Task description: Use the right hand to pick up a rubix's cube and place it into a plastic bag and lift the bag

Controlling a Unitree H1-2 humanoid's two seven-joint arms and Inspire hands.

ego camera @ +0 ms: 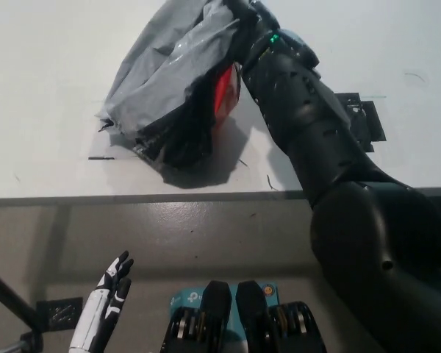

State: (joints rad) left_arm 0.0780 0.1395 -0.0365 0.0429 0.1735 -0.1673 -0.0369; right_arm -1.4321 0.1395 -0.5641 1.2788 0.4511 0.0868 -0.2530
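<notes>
Where right hand (244, 22) grips: bag (165, 81).

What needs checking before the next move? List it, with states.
1. Bag held by right hand: cannot tell; the arm meets the bag's top, the grip is hidden.
2. Cube inside bag: cannot tell; a red patch shows at the bag's side.
3. Bag lifted off table: not ok; its lower end looks down at the surface.
4. Left hand out of the way: ok; low at the lower left, fingers apart, holding nothing.
5. Black item by the arm clear of the bag: ok.
</notes>
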